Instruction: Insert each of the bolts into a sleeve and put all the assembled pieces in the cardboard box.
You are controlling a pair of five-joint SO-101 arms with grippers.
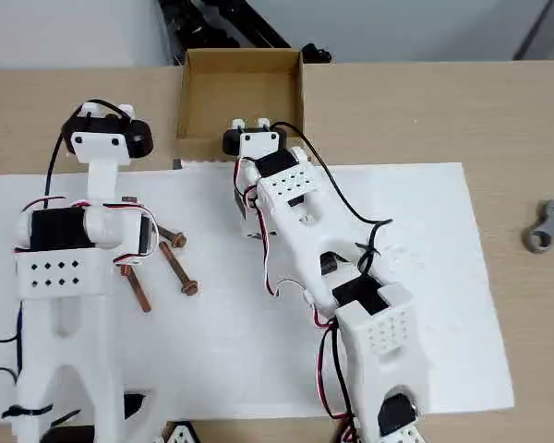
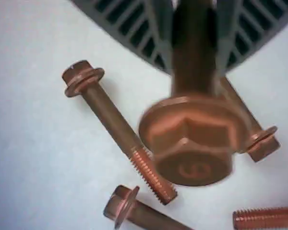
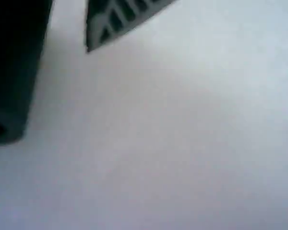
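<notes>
1. The step in hand appears to be joining a bolt to a sleeve. The left tool (image 2: 194,52) is clenched on a copper bolt (image 2: 192,143), lifted over the loose bolts (image 1: 178,266) lying towards the table's left edge.
2. A dark sleeve (image 3: 9,72) sits close by the right tool (image 1: 251,214); whether that tool grasps it cannot be told.
3. The next move likely calls for lining the bolt's thread up with the sleeve's bore.
4. The cardboard box (image 1: 300,92) waits at the far edge.
5. A white sheet (image 1: 425,277) covers the wooden table (image 1: 517,111); a grey part (image 1: 545,226) lies near the right edge.
</notes>
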